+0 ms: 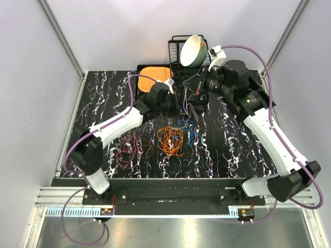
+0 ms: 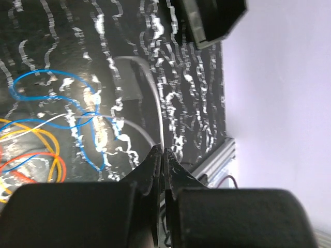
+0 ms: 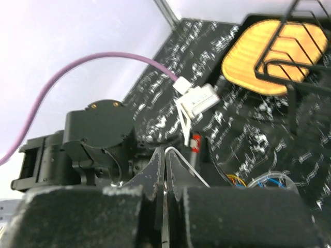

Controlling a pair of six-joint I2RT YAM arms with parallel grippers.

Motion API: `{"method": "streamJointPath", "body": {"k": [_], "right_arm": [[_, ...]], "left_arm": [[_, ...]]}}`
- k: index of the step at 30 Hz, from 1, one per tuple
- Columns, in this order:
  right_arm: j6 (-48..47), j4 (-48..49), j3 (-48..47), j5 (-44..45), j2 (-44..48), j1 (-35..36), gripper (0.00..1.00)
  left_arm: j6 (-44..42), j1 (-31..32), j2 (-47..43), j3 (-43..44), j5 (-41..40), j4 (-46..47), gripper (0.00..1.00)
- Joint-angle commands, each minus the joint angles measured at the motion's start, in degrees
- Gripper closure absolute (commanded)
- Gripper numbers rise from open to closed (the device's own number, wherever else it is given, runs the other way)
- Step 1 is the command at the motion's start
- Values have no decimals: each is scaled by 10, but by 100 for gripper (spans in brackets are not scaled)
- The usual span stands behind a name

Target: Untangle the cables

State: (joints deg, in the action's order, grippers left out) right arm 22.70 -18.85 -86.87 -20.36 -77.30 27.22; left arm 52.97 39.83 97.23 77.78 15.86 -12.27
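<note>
The cables lie loose on the black marbled table [image 1: 232,144]: a maroon bundle [image 1: 132,150], an orange and red tangle [image 1: 170,139], and blue loops [image 1: 189,129] [image 2: 67,103]. Orange [image 2: 44,138] and red [image 2: 31,157] strands show at the left wrist view's lower left. A hair-thin white cable [image 2: 158,111] runs up from my left gripper [image 2: 163,152] [image 1: 178,103], which is shut on it. My right gripper [image 3: 166,152] [image 1: 198,109] is also shut, pinching a bend of white cable [image 3: 194,170]. The two grippers sit close together just behind the tangle.
A black wire dish rack [image 1: 178,64] holding a tilted cream bowl [image 1: 192,50] stands at the back. An orange mat [image 1: 155,75] [image 3: 269,57] lies beside it. Grey walls enclose the table on three sides. The left arm's wrist [image 3: 98,134] fills the right wrist view's left.
</note>
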Motion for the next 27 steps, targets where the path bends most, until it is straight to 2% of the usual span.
{"method": "streamJointPath", "body": {"k": [1,4,7,10,11,12,15,17,23,27], "right_arm": [[-20,78,-55,37,41,0,100],[-40,49,-78,62,42,1,100],[-75,1,-147,135,27,1,100],[-99,-34,-229,174,-1,0,100],[-106,-41,-250,187,-17,0,100],[-109,-47,-289,194,-25,0,100],[-121,-71,-361,214,-61,-1,100],[-128,-95,-401,230,-89,-1,100],[-165,-150,-560,299,-160,-10,100],[-182,-154,-614,307,-184,-24,100]], "left_arm": [[-30,8,-3,-36,-31,-44,96],[-53,8,-20,-54,-51,-43,90],[-73,7,-53,-81,-71,-26,84],[-81,7,-70,-108,-70,-2,54],[-81,8,-73,-114,-70,2,39],[-80,7,-73,-126,-71,9,33],[-75,7,-78,-150,-69,33,25],[-74,9,-82,-182,-63,65,24],[-77,15,-94,-219,-64,88,24],[-86,15,-104,-227,-69,83,24]]}}
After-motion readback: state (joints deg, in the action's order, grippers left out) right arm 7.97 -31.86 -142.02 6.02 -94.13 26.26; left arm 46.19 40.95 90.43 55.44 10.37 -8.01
